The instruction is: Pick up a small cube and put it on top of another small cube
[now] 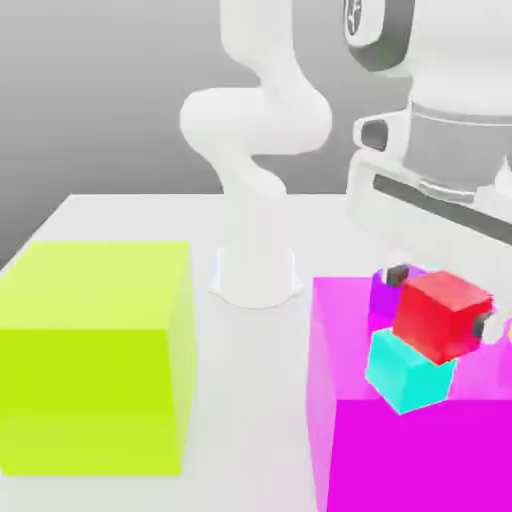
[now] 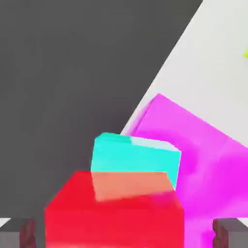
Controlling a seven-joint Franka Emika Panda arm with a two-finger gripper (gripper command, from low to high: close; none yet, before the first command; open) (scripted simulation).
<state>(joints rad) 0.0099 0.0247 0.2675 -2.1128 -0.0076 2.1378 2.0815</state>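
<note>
The small red cube (image 1: 441, 315) sits on top of the small cyan cube (image 1: 404, 376), which rests on the big magenta block (image 1: 400, 450). My gripper (image 1: 442, 298) straddles the red cube, one dark fingertip (image 1: 397, 272) on each side of it. In the hand view the red cube (image 2: 114, 215) lies between the fingertips (image 2: 17, 233) with a visible gap on both sides, and the cyan cube (image 2: 135, 156) shows just beyond it. The gripper (image 2: 124, 233) is open and holds nothing.
A small purple cube (image 1: 383, 290) stands on the magenta block just behind the stack. A big lime block (image 1: 95, 350) fills the exterior view's left. The arm's white base (image 1: 255, 275) stands at mid table. The magenta block (image 2: 193, 145) nears the table edge.
</note>
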